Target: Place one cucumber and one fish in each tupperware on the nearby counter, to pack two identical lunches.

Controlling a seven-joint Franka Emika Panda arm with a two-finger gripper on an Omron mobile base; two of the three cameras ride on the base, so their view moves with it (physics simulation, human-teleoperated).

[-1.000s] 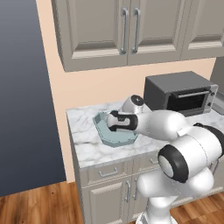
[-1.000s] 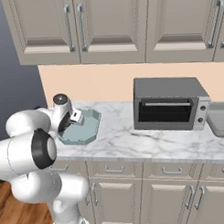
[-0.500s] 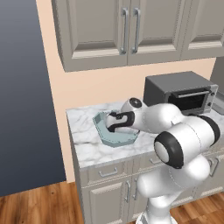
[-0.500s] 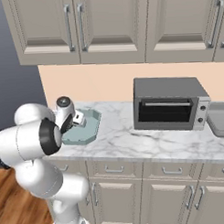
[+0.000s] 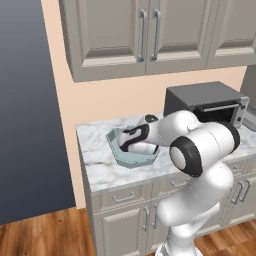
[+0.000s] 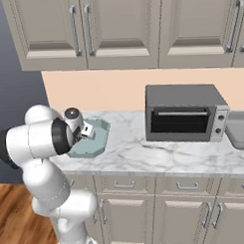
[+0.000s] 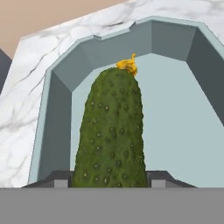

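- Cucumber (image 7: pixel 111 135) clamped in my claw (image 7: pixel 110 181), hanging over the blue-teal tupperware (image 7: pixel 57 127), its floor just beyond the tip.
- Change since a second ago: my arm has swung in lower over the tupperware (image 5: pixel 116 150); grip width unchanged. My read: placement stage reached, release not yet done.
- Hand view: long axis runs 6 to 12 o'clock, yellow flower end (image 7: pixel 127 64) at 12, pointing at the far wall.
- Tupperware sits on the marbled surface (image 6: pixel 145 153), at 9 o'clock from the toaster oven (image 6: pixel 186 112).
- No fish seen inside.
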